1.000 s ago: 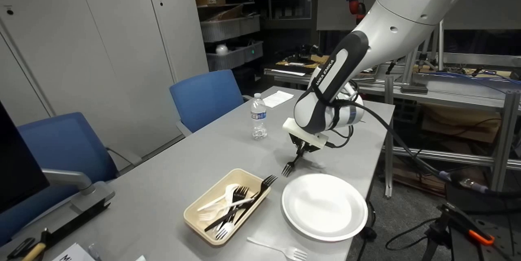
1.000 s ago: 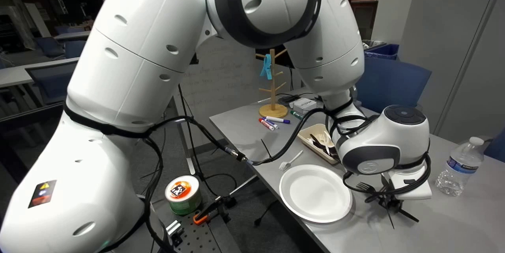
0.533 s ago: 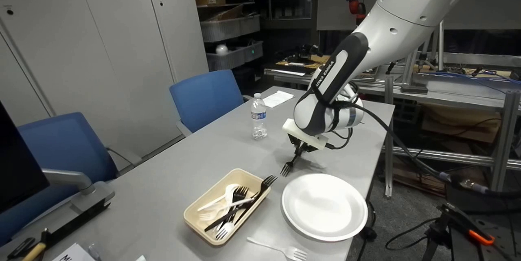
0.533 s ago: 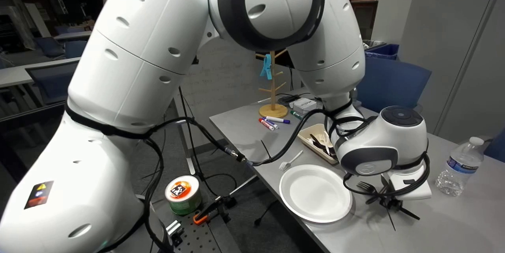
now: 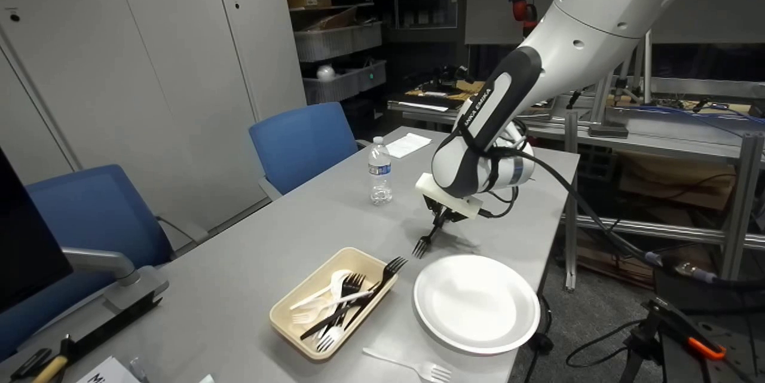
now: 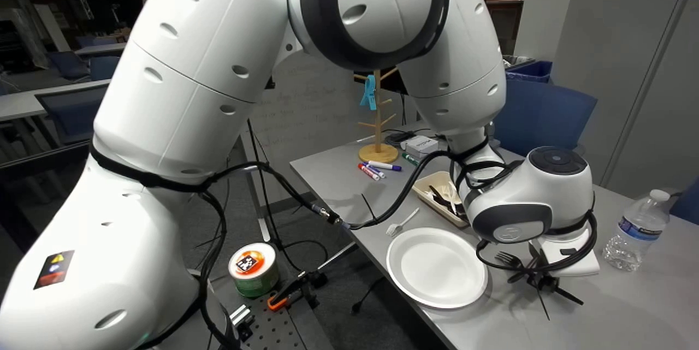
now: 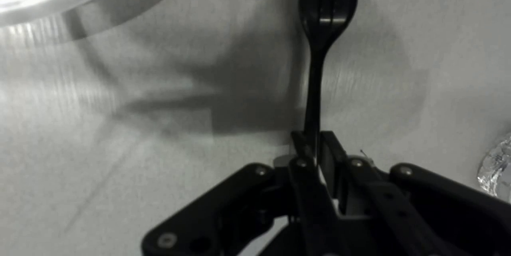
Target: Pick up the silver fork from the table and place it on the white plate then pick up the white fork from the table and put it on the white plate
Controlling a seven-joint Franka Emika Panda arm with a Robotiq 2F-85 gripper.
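The gripper (image 7: 313, 140) pinches the black fork (image 7: 318, 44) by its handle, the jaws nearly together with the narrow shank between them. That fork slants down toward its tines; whether they touch the surface (image 5: 251, 263) cannot be told. It is near the white plate (image 5: 476, 302) but apart from it, on the side toward the short edge where a white paper (image 5: 409, 145) lies by the corner.

The plate lies close along one long edge of the surface. Off its other side, the white fork (image 5: 415, 365) lies on the surface, tines turned toward that same long edge. Farther in from that edge is a tan tray (image 5: 314, 280) holding black and white cutlery (image 5: 340, 314), where a black fork (image 5: 386, 272) pokes its tines out past the rim. A water bottle (image 5: 380, 175) stands upright between the gripper and the opposite long edge, along which are blue chairs (image 5: 302, 144). In an exterior view, markers (image 6: 382, 165) and a wooden stand (image 6: 378, 120) with a blue clip (image 6: 369, 93) on one peg are seen near the other short edge.
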